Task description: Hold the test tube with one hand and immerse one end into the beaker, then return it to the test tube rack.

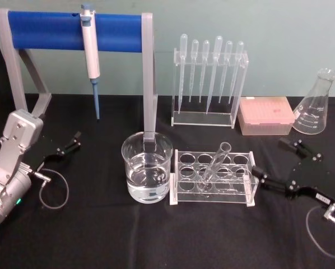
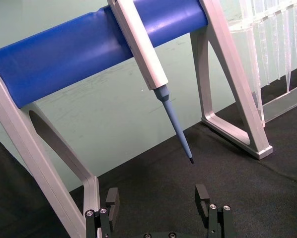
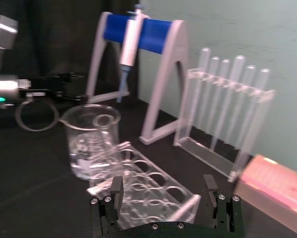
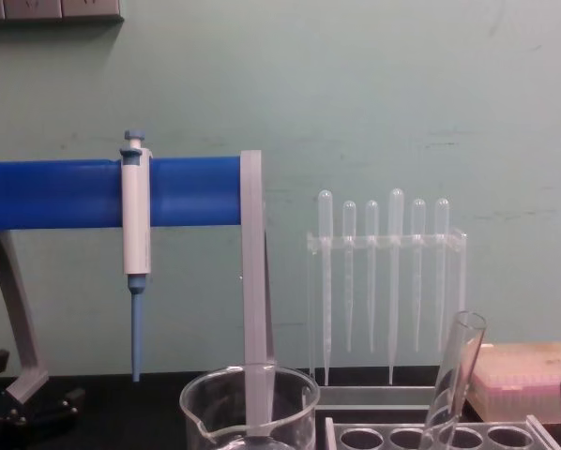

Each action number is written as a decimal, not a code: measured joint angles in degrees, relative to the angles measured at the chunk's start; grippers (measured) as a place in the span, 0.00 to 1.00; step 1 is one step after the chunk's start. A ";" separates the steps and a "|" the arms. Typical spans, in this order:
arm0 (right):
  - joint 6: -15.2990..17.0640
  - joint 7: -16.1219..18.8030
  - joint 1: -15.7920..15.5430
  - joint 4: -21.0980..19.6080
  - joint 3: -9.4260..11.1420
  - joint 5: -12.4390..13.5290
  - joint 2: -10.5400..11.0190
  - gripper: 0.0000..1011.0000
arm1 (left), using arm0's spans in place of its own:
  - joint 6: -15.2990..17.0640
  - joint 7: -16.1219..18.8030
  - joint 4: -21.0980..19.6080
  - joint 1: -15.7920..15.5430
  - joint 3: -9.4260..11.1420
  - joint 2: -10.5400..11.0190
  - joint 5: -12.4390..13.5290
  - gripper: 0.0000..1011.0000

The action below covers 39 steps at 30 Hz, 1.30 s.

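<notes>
On the black tabletop (image 1: 100, 235), dead centre, the long clear glass test tube (image 1: 215, 165) stands in the clear acrylic rack with round holes (image 1: 243, 193). It is tilted, flared rim leaning up and to the right, rounded bottom down in one of the holes; which row, I cannot tell. From the chest view the tube's (image 4: 454, 375) lean shows plainly above the rack's top plate.

Just beside the rack, on its left, sits the wide clear glass beaker (image 1: 147, 168), partly filled with clear liquid, spout and rim sharp in the chest view (image 4: 248, 408).

Over to the right: the black right gripper (image 3: 163, 181) sits low by the rack's right end, pointing along it, fingers spread wide and grasping nothing. The tube is well clear of them.

On the left, the black left gripper (image 2: 157, 194) is parked on the silver arm (image 1: 13, 162) near the table's left edge, fingers released too, facing the grey stand with the blue bar (image 1: 44, 31). A white pipettor with a blue tip (image 1: 90, 50) hangs from that bar.

At the back, thin plastic pipettes (image 1: 209, 73) hang in a clear holder, a pink box (image 1: 265, 115) lies beside it, and a clear conical flask (image 1: 316, 106) stands far right.
</notes>
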 joint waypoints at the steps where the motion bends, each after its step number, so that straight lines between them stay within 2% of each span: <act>1: 0.00 0.76 0.04 0.02 -0.09 0.23 0.00 0.99 | 0.00 0.00 0.00 0.00 0.00 0.00 0.00 0.99; 6: 0.02 5.07 1.24 1.19 -0.80 1.75 -0.84 0.99 | 0.00 0.00 0.00 0.00 0.00 0.00 0.00 0.99; 8: 0.40 8.25 2.78 2.64 -1.50 3.00 -1.76 0.99 | 0.00 0.00 0.00 0.00 0.00 0.00 0.00 0.99; 12: 0.66 12.38 4.73 4.56 -2.45 4.43 -2.89 0.99 | 0.00 0.00 0.00 0.00 0.00 0.00 0.00 0.99; 16: 0.32 15.39 6.50 6.36 -3.46 5.22 -3.94 0.99 | 0.00 0.00 0.00 0.00 0.00 0.00 0.00 0.99; 20: -0.60 16.71 7.49 7.59 -4.24 5.26 -4.67 0.99 | 0.00 0.00 0.00 0.00 0.00 0.00 0.00 0.99; 29: -4.97 18.65 10.13 11.16 -6.04 3.84 -7.74 0.99 | 0.00 0.00 0.00 0.00 0.00 0.00 0.00 0.99; 39: -5.20 18.76 12.40 13.11 -7.64 3.24 -10.29 0.99 | 0.00 0.00 0.00 0.00 0.00 0.00 0.00 0.99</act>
